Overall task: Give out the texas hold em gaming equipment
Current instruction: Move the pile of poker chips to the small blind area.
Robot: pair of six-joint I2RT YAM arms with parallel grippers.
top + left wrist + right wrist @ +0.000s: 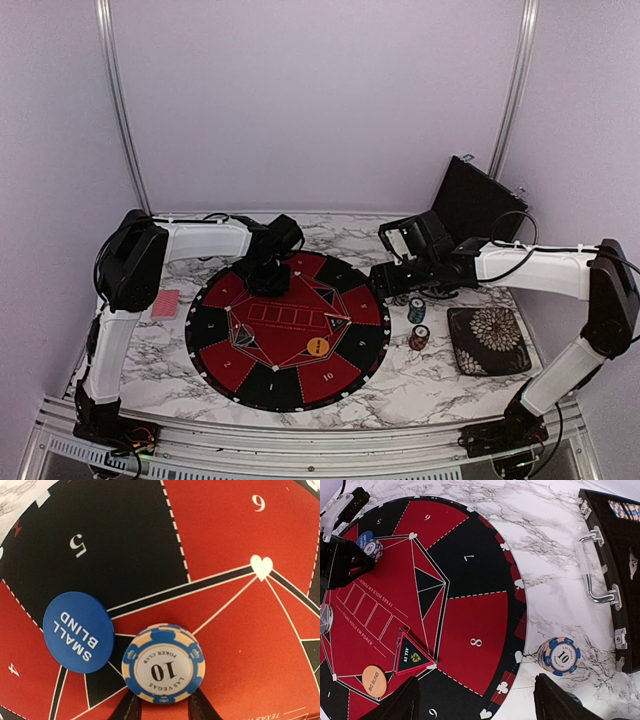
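A stack of blue-and-cream "10" poker chips [162, 669] stands on the round red-and-black mat [288, 330], beside a blue "small blind" disc [78, 631]. My left gripper [166, 700] has both fingers pressed against the stack's near rim; the fingertips are hidden under it. It reaches over the mat's far side [268, 278]. My right gripper [475, 695] hangs open with nothing in it above the mat's edge near field 8. Another blue "10" stack [559, 656] sits on the marble just off the mat. An orange "big blind" disc [374, 681] lies on the mat.
A green chip stack [416, 310] and a red one [419, 338] stand beside the flower-patterned tray [488, 340]. The open black case [615, 570] holds more chips at the back right. Red-backed cards [165, 303] lie left of the mat. A triangular "all in" marker [412, 654] lies on the mat.
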